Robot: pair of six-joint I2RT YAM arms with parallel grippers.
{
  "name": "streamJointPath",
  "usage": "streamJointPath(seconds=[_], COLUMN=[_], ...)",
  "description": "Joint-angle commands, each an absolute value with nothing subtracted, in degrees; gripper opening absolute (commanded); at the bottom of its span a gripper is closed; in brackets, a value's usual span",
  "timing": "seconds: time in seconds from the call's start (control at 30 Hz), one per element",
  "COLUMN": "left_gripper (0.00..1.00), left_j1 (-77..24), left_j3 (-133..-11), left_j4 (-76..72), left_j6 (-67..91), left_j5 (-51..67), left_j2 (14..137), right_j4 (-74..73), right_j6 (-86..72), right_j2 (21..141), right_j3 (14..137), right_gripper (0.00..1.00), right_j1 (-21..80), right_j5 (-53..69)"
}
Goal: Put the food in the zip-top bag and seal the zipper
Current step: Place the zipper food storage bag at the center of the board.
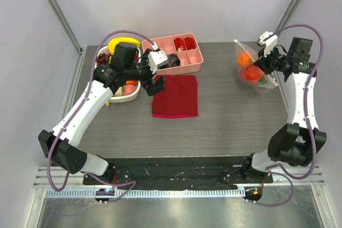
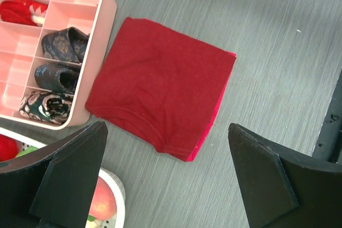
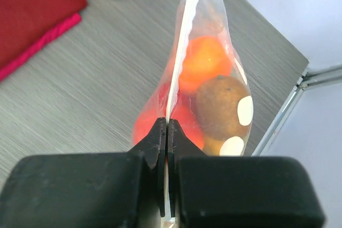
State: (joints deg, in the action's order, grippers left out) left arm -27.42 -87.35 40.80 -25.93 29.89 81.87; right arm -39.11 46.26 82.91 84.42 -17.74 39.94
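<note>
The zip-top bag (image 1: pixel 251 70) hangs from my right gripper over the table's right side with orange and red toy fruits (image 1: pixel 245 60) inside. In the right wrist view the bag (image 3: pixel 214 78) holds an orange fruit (image 3: pixel 206 60), a brown fruit (image 3: pixel 222 105) and red ones. My right gripper (image 3: pixel 166 132) is shut on the bag's zipper strip (image 3: pixel 184 36), which runs away from the jaws as a thin white edge. My left gripper (image 2: pixel 165 177) is open and empty above the table beside the red cloth. More fruit lies in a white bowl (image 1: pixel 128 90), one peach-coloured piece (image 2: pixel 101 201) showing.
A dark red folded cloth (image 1: pixel 175 95) lies mid-table. A pink divided tray (image 1: pixel 179 53) with small dark and red pieces stands at the back. The white bowl sits left of the cloth. A metal frame post (image 3: pixel 283 116) runs close behind the bag.
</note>
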Motion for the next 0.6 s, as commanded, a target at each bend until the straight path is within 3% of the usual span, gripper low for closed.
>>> streamJointPath(seconds=[0.0, 0.3, 0.5, 0.57], left_gripper=[1.00, 1.00, 1.00, 1.00], left_j1=[-26.5, -25.8, -20.2, -18.6], left_j3=[-85.7, -81.5, -78.5, -78.7], left_j4=[37.8, 38.7, 35.5, 35.9], left_j6=[-24.7, -16.3, -5.9, -1.9], left_j5=[30.2, 29.5, 31.7, 29.2], left_j2=[79.7, 78.0, 74.7, 74.5], right_j4=[-40.0, -33.5, -32.1, -32.5], right_j6=[56.2, 49.1, 42.3, 39.4], right_j2=[83.4, 76.6, 70.5, 68.8], right_j3=[82.1, 57.5, 47.9, 46.9], right_gripper=[0.01, 0.01, 0.01, 0.26], right_j1=[-15.1, -4.8, 2.4, 3.1], right_j5=[41.4, 38.1, 37.3, 38.2])
